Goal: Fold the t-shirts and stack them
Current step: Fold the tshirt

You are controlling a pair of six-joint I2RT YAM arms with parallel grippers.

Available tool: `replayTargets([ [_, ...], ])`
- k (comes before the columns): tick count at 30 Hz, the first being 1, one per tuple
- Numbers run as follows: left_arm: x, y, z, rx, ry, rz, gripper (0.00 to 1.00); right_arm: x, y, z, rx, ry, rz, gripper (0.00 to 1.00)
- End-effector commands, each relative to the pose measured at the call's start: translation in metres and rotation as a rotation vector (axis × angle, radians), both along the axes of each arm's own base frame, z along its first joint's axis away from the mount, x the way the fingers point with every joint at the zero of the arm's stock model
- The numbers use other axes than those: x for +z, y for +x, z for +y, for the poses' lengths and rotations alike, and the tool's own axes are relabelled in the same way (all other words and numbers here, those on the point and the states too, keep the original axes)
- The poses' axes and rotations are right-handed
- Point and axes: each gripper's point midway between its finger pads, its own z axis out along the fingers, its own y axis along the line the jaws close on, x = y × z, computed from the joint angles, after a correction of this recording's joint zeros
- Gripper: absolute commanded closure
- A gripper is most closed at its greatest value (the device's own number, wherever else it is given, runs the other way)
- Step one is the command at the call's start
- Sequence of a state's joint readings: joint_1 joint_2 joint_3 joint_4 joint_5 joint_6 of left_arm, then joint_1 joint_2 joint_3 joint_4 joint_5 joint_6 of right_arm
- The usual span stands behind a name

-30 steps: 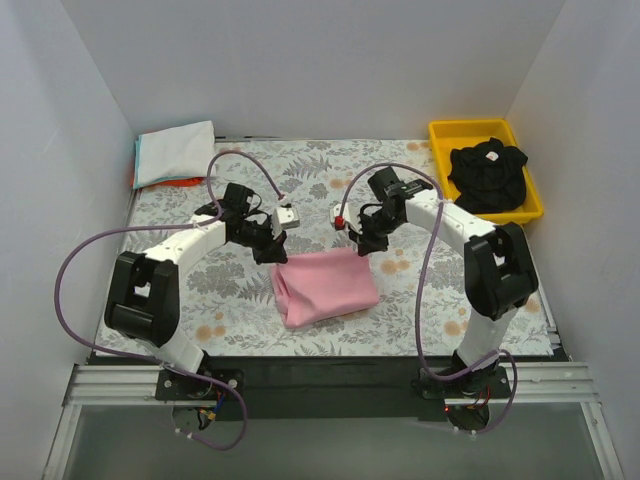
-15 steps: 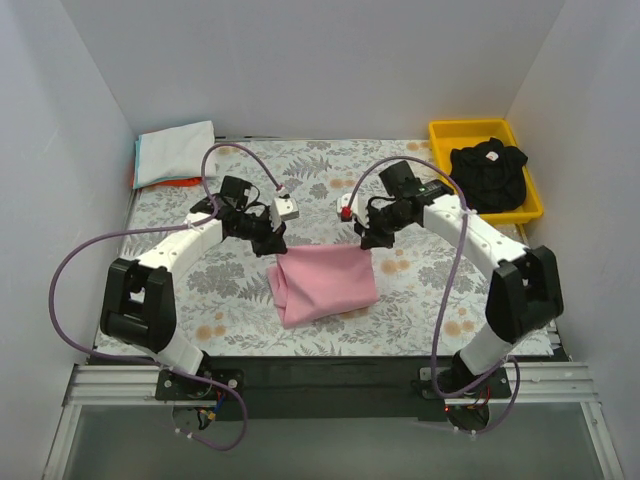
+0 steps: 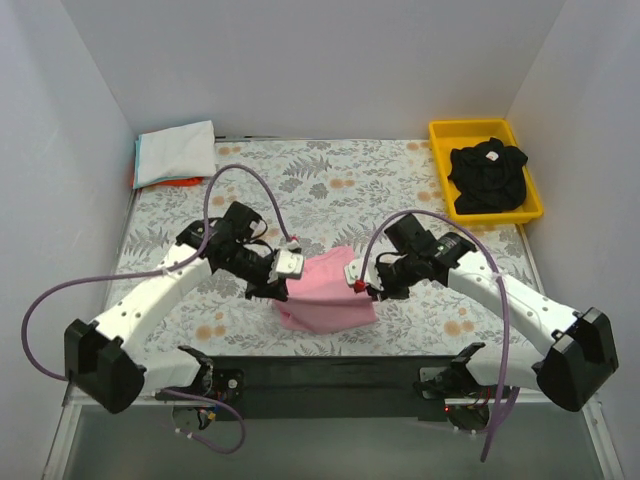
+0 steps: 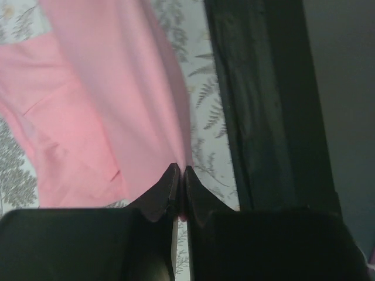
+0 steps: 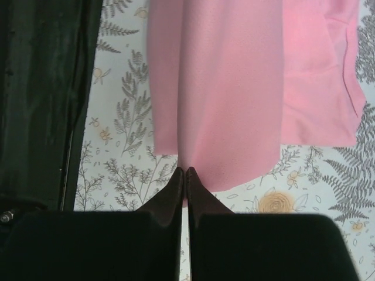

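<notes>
The light pink t-shirt [image 3: 325,292] lies partly folded near the table's front edge. My left gripper [image 3: 283,287] is shut on its left edge, with cloth pinched between the fingertips in the left wrist view [image 4: 180,171]. My right gripper [image 3: 362,287] is shut on its right edge, also seen in the right wrist view [image 5: 185,171]. Both hold part of the pink shirt [image 5: 234,88] raised, while its far part lies on the table. The black t-shirt [image 3: 487,176] sits crumpled in the yellow tray [image 3: 452,131]. Folded white [image 3: 176,152], pale blue and orange shirts are stacked at the back left.
The floral table cloth [image 3: 330,190] covers the table. The black front rail [image 3: 320,365] runs just below the pink shirt and shows in both wrist views [image 4: 263,105] [image 5: 47,88]. White walls close in the left, back and right sides.
Both grippers have moved from the shirt's far edge toward the front of the table, drawing the held part of the pink shirt forward while the far part stays on the table.
</notes>
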State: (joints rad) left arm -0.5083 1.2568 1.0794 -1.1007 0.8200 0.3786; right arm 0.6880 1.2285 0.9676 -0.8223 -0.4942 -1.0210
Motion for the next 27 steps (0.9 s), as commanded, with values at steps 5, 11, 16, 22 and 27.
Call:
replayTargets([
  [5,-0.004,-0.103,0.011,-0.282,0.088,0.011,1.00,-0.007,-0.044,-0.024,0.246,-0.033,-0.146,0.99],
  [11,-0.016,-0.139,-0.002,-0.391,0.093,0.024,0.82,-0.001,-0.076,-0.039,0.405,-0.043,-0.183,0.99],
  [16,-0.022,-0.146,0.004,-0.413,0.114,0.012,0.47,0.014,-0.115,-0.054,0.477,-0.049,-0.083,0.26],
  [22,0.010,-0.107,-0.019,-0.077,0.046,0.093,0.49,0.048,-0.080,-0.031,0.286,-0.013,-0.186,0.10],
  [27,0.001,-0.008,-0.020,0.349,0.033,0.347,0.59,0.033,-0.052,-0.004,0.086,-0.038,0.016,0.37],
])
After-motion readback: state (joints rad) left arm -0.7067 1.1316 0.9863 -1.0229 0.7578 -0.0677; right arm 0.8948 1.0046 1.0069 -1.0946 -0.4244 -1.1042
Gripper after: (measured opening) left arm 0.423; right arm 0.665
